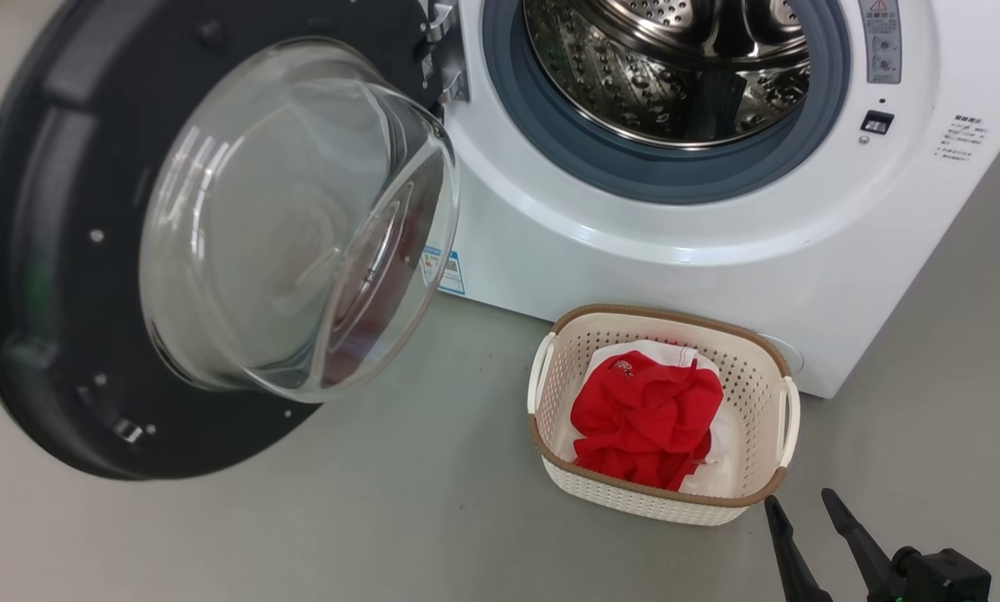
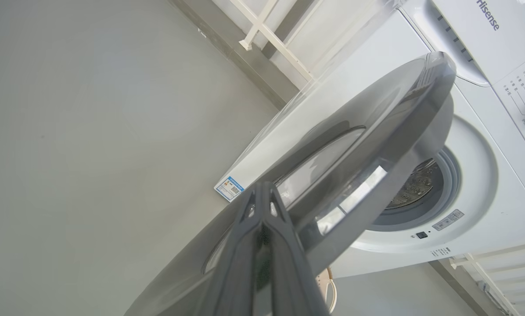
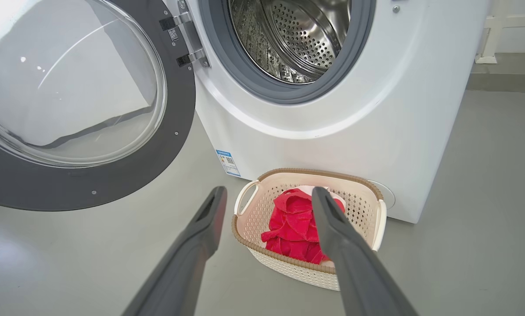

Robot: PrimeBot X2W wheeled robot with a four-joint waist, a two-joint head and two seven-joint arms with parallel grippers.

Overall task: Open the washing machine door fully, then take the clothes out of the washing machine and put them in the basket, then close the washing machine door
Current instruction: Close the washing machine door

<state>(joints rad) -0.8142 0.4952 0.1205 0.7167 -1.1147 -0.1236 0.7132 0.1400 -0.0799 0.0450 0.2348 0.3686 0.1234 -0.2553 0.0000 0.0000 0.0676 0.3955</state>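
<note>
Door (image 1: 48, 251) at left, open wide: glossy black rim, bulging clear glass bowl (image 1: 299, 226). Left wrist view gives its smooth grey outer face; left gripper (image 2: 262, 193) pinched shut, tips at that face. Washer (image 1: 634, 251): white box, perforated steel drum (image 1: 676, 67), grey seal (image 1: 634, 167). Basket (image 1: 550, 393), cream perforated plastic, on floor (image 1: 383, 518) against washer front; crumpled red clothes (image 1: 642, 418) inside. Right gripper (image 1: 801, 498) spread wide, holding nothing, beside basket's near right corner.

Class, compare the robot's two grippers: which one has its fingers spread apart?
The right gripper, its two dark fingers standing wide apart near the basket; the left gripper has its fingers pressed together near the washing machine door.
</note>
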